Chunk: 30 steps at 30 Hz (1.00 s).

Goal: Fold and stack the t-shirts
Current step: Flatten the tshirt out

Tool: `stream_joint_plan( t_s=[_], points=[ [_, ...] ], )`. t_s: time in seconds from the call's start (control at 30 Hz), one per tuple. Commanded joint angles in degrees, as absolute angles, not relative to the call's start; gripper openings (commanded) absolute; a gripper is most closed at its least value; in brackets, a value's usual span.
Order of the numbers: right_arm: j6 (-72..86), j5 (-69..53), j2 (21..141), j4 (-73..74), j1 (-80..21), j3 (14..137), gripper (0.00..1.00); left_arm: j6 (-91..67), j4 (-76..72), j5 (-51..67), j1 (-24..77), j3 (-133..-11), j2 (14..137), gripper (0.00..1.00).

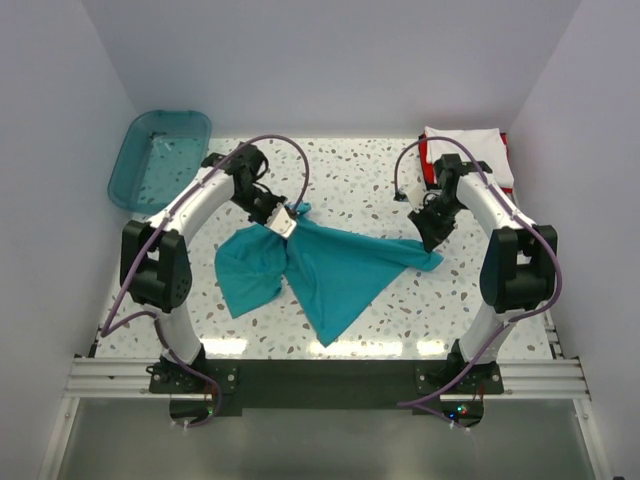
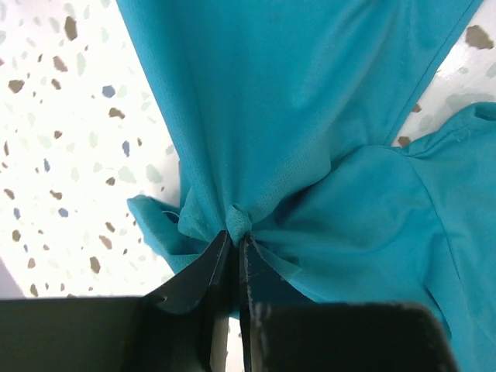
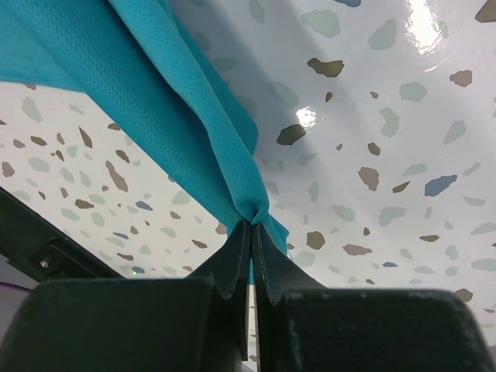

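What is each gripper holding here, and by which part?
Both pinch the teal t-shirt: the left gripper a bunched pucker near its far edge, the right gripper its right-hand corner.

Overhead view plus two wrist close-ups
Top camera looks down from the near side over the whole bench [image 1: 380, 190]; wrist cameras peer along the left pincer [image 2: 236, 239] and right pincer [image 3: 252, 226], tight on the teal t-shirt [image 1: 335, 275] all three share.

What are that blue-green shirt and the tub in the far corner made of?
Teal shirt: soft matte cloth, seemingly a fine mesh knit; it drapes and bunches into folds. Bin: probably rigid plastic, teal-tinted, translucent and slightly glossy, with a moulded rim.
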<state>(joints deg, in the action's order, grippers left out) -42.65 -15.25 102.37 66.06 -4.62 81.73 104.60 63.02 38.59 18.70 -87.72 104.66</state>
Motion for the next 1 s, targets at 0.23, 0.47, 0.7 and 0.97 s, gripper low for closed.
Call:
stream_joint_plan(
  t_s=[0.23,0.47,0.7,0.97],
  points=[
    [-42.98,-13.8,101.78,67.41,-4.83,83.41,0.0,107.84,64.69,40.78,16.79,-89.21,104.59,0.24],
    [-43.15,-13.62,101.34,67.85,-4.83,83.41,0.0,109.08,65.75,42.27,16.79,-90.44,106.26,0.0],
    [-42.89,-13.8,102.04,68.29,-4.75,84.37,0.0,116.87,65.39,41.92,16.44,-87.11,103.98,0.46],
    [-42.45,-14.06,102.04,68.12,-4.83,83.68,0.0,133.31,67.76,41.13,16.44,-83.59,101.34,0.69]
  ],
)
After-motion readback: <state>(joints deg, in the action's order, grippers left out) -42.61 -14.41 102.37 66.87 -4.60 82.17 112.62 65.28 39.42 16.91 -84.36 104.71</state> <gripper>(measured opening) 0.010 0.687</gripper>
